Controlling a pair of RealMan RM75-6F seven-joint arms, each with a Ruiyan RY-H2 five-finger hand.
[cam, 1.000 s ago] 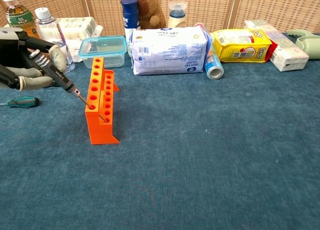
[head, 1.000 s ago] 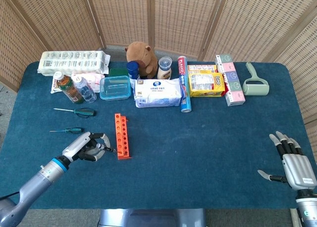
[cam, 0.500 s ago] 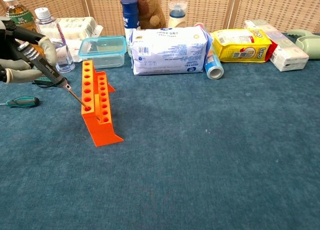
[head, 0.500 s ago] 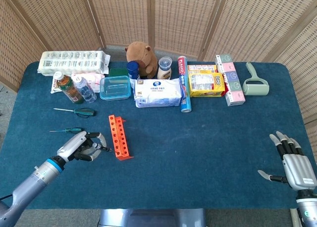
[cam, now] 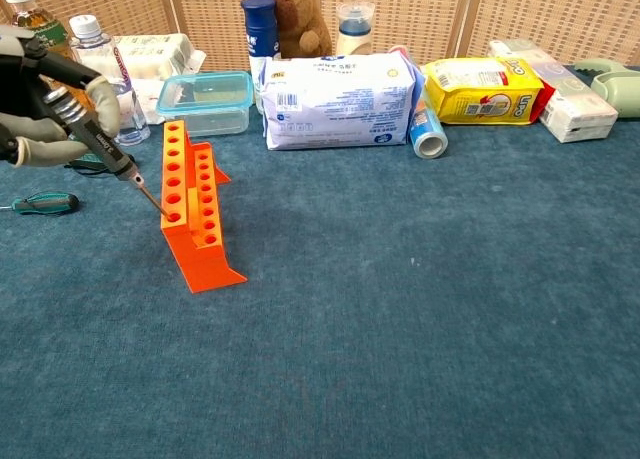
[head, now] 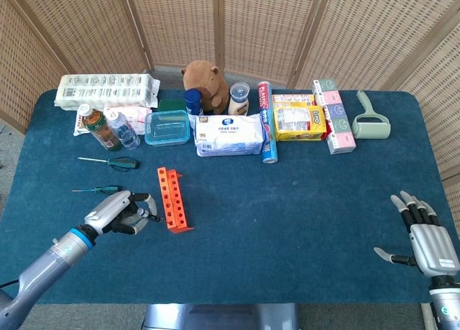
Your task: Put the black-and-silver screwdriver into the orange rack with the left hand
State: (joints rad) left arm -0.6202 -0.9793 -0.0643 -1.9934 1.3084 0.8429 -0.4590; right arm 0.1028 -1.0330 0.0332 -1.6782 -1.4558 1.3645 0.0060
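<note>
**Screwdriver tip at the rack's near holes**

Since a second ago the rack [cam: 193,211] has swung its near end rightward and slid a little left on the counter [cam: 420,309], and the left hand [cam: 45,104] has drawn back toward the left edge. That hand grips the screwdriver [cam: 100,149] by its handle, shaft slanting down to the right, tip touching the upper row of holes near the rack's front end. Whether the tip is inside a hole cannot be told. A green-handled screwdriver [cam: 45,203] lies just left of the rack. Right hand [head: 424,236] hovers over the counter's near right corner, fingers spread, holding nothing.
</note>
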